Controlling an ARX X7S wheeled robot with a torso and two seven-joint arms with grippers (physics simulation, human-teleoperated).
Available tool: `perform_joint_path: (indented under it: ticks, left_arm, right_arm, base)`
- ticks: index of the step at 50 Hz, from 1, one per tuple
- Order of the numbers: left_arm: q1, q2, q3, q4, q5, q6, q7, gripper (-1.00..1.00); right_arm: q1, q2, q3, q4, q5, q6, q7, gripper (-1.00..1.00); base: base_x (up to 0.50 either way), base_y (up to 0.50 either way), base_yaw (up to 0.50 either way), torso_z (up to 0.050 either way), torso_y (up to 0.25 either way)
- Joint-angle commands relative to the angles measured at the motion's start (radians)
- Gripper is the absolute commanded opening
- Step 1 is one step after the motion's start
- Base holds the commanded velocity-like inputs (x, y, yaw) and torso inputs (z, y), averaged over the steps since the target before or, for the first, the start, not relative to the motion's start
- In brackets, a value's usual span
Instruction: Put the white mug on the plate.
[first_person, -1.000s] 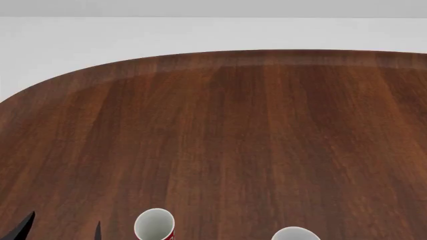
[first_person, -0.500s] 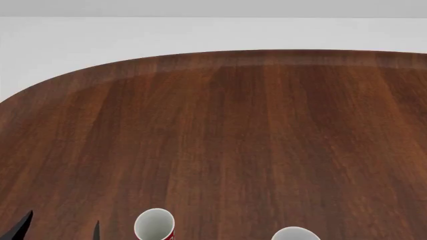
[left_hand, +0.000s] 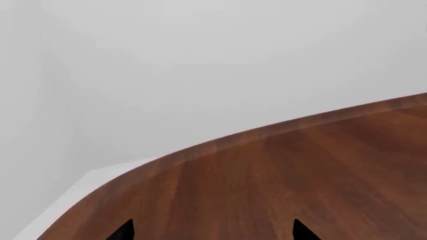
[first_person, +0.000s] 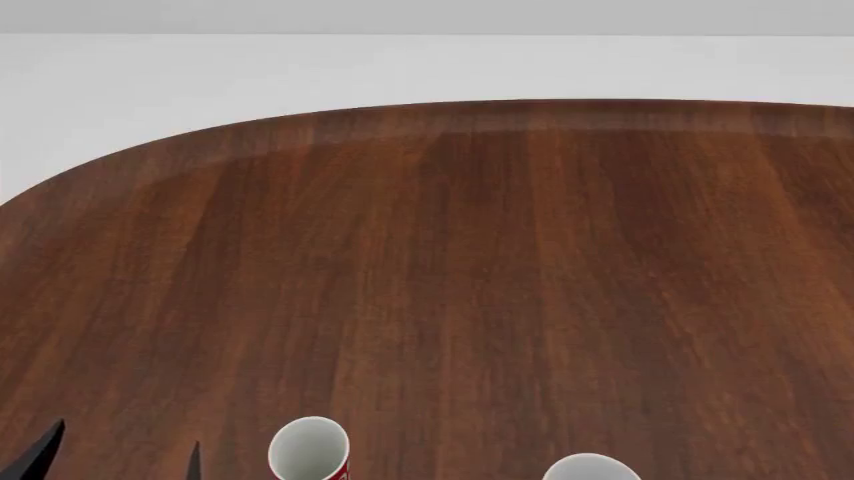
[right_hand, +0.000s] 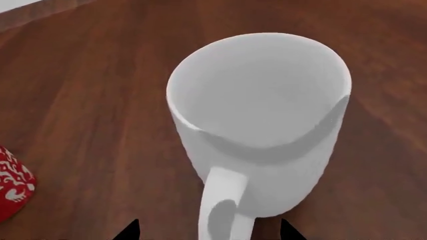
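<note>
Right gripper (right_hand: 208, 231) poised at white mug (right_hand: 260, 125), grasp not yet made; plate not in view.

Near: right wrist view shows two dark fingertips apart, straddling the mug's handle (right_hand: 223, 210) without touching it; jaws wide, nothing held; mug upright on the table (right_hand: 87, 100), handle toward the camera; red mug (right_hand: 13, 182) stands off to one side, apart from it. Head view: white mug rim (first_person: 590, 467) and red mug (first_person: 310, 450) at the near edge; left gripper (first_person: 114, 458) beside the red mug, tips apart, empty. Far: bare wood to the table's rounded edge. Progress, judged: early; grasp, lift, carry and placing all remain. Count: two mugs, two grippers, zero plates visible.
</note>
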Motion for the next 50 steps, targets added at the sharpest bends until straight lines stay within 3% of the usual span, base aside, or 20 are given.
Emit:
perform_joint_path:
  ticks: [1,8,9,26,39,50]
  left_arm:
    - [0.007,-0.004,0.009,0.017,0.002,-0.002,-0.004,1.0]
    - [0.005,-0.005,0.014,0.004,0.004,0.0,-0.007,1.0]
    - [0.004,-0.004,0.013,0.002,0.004,0.0,-0.008,1.0]
    - [-0.008,-0.002,0.029,-0.054,0.01,0.006,-0.013,1.0]
    - [-0.059,0.004,0.026,-0.092,0.002,0.005,-0.013,1.0]
    - [-0.114,0.004,0.017,-0.147,0.004,0.008,-0.017,1.0]
  right_arm:
    - [0.027,-0.006,-0.001,0.063,0.016,-0.021,-0.016,1.0]
    - [0.036,-0.009,0.0,0.09,0.022,-0.046,-0.019,1.0]
    - [0.037,-0.008,0.0,0.092,0.019,-0.052,-0.017,-1.0]
    - [0.001,0.013,-0.015,-0.004,0.022,-0.053,0.021,-1.0]
    - [-0.16,0.136,-0.013,-0.438,-0.054,0.053,0.219,-1.0]
    - [-0.241,0.171,0.016,-0.578,-0.067,0.059,0.291,-1.0]
  base:
    - [0.0,0.0,0.0,0.0,0.0]
    - [0.0,0.0,0.0,0.0,0.0]
    - [0.0,0.0,0.0,0.0,0.0]
    - [0.0,0.0,0.0,0.0,0.0]
    - [0.0,0.0,0.0,0.0,0.0]
    - [0.0,0.0,0.0,0.0,0.001]
